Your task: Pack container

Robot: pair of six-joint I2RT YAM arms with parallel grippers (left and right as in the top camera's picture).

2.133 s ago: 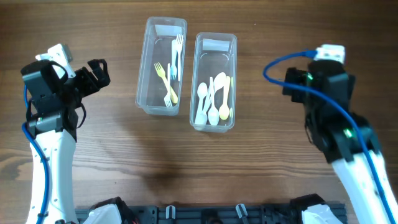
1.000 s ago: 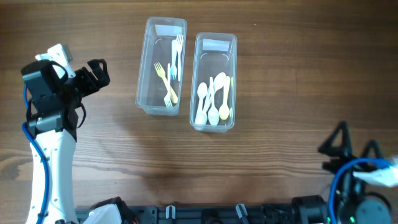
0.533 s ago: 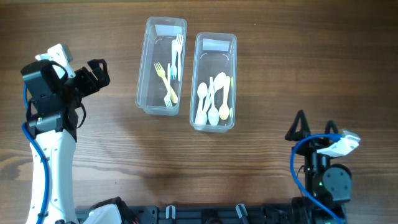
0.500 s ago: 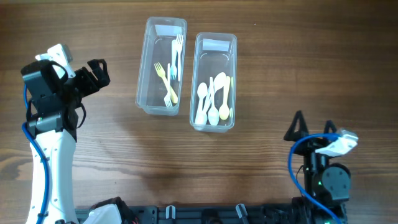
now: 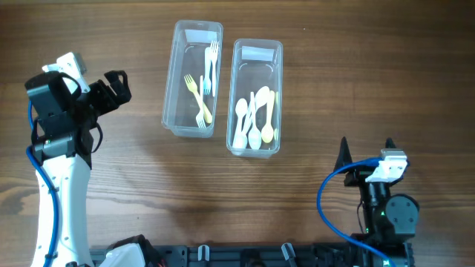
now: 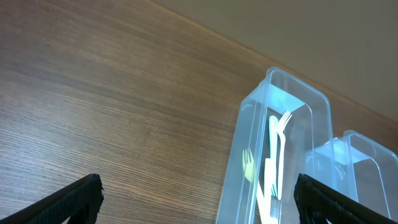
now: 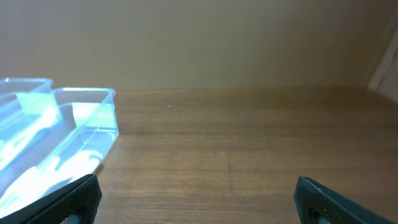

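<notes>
Two clear plastic containers stand side by side at the table's back. The left container holds several forks. The right container holds several white and yellow spoons. My left gripper is open and empty, left of the fork container, which also shows in the left wrist view. My right gripper is open and empty near the front right, well clear of the containers. The spoon container shows at the left of the right wrist view.
The wooden table lies bare around the containers. A black rail runs along the front edge. A blue cable loops beside the folded right arm.
The right arm has swung from beside the spoon container back to the front right and folded low. The left arm and the containers have not moved.
</notes>
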